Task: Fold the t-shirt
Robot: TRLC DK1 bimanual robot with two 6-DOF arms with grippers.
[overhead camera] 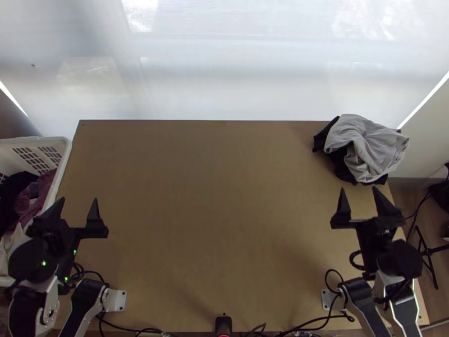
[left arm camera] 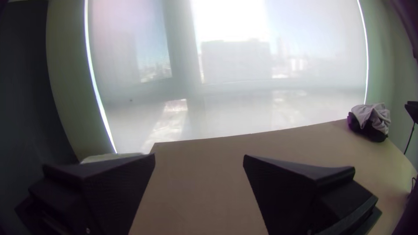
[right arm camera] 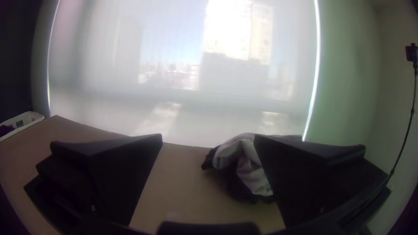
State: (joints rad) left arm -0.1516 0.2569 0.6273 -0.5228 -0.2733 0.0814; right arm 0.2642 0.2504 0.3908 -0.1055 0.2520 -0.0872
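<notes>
At lower left and right, the left gripper [overhead camera: 78, 198] and right gripper [overhead camera: 358, 189] are being held open, empty. At upper right, bunched grey cloth [overhead camera: 367, 143] is being supported by black cloth [overhead camera: 341, 165] on the table [overhead camera: 213, 202]; at left, clothes [overhead camera: 33, 194] are being held in a basket [overhead camera: 64, 150].

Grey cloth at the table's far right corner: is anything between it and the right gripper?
Nothing visible blocks the right gripper from the grey cloth; black cloth merely pokes out beneath it on the near side.
</notes>
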